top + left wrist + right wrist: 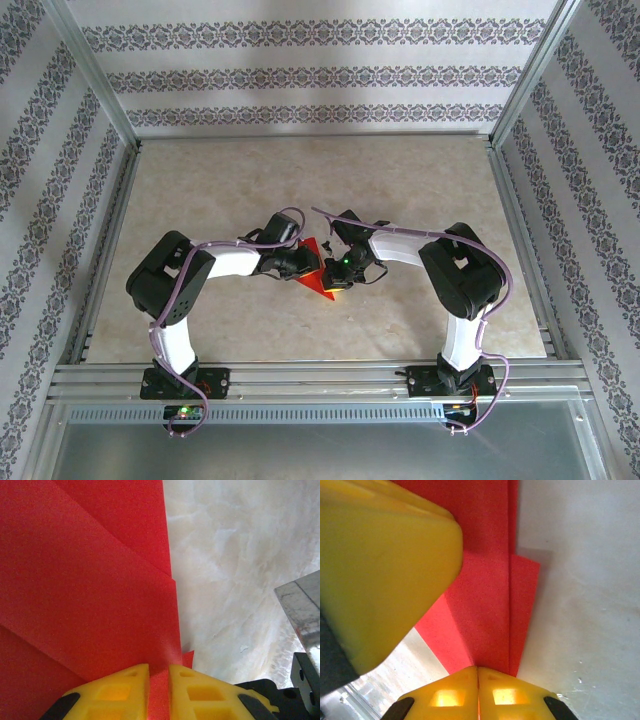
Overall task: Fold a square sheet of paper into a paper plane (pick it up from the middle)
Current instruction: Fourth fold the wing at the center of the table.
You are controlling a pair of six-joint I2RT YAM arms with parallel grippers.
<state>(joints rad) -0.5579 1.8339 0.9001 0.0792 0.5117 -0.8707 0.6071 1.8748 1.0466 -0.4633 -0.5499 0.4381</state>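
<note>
Left gripper (159, 680) and right gripper (478, 680) are clamped on the square sheet of paper (85, 590) at six o'clock. Folds are likely steadied thus.

Left wrist: red paper (75, 580) cut off left, top edges; overhead, folds too small.

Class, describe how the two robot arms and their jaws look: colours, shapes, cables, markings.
The left arm and right arm each have white links between bulky black joint housings, on black bases. A purple cable loops along each arm. The jaws are yellow moulded blocks with recessed pockets, black behind. I can read no markings.
</note>
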